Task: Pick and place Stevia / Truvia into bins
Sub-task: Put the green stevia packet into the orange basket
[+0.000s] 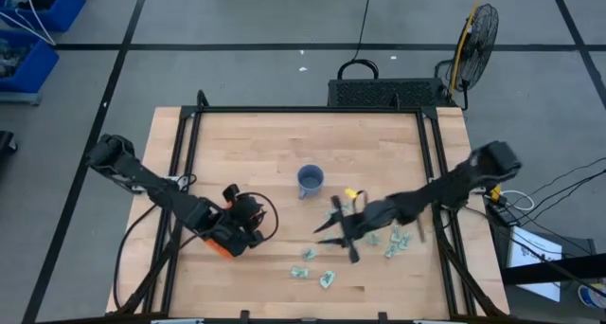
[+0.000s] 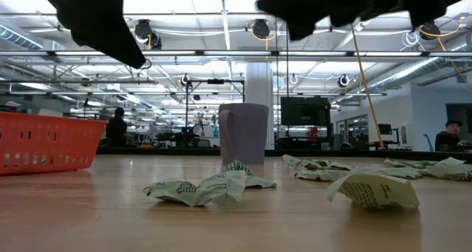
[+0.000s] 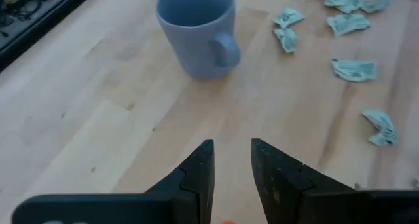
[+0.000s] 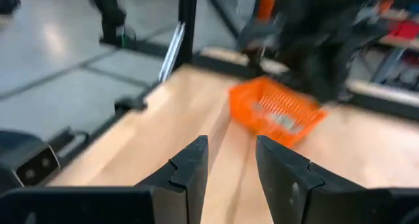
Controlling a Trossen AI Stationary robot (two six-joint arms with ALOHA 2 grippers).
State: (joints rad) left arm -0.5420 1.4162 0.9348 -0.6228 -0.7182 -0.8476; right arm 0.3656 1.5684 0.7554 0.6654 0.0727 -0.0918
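Several crumpled pale green and white packets (image 1: 327, 279) lie on the wooden table near its near edge and right of centre (image 2: 214, 189); some show in the left wrist view (image 3: 353, 69). The orange bin (image 4: 278, 112) stands on the table's left half (image 1: 223, 245) and holds a few packets. My left gripper (image 1: 248, 218) hovers over the bin's far right side, open by a narrow gap (image 3: 232, 165) and empty. My right gripper (image 1: 337, 237) is above the table between the mug and the packets, pointing left toward the bin, open (image 4: 232, 158) and empty.
A blue-grey mug (image 1: 311, 180) stands upright at the table's middle (image 3: 196, 31). Right of it shows a small yellow part of my right gripper. Black frame rails (image 1: 185, 163) run along the table's left, right and far sides. Bare wood (image 1: 275, 144) shows beyond the mug.
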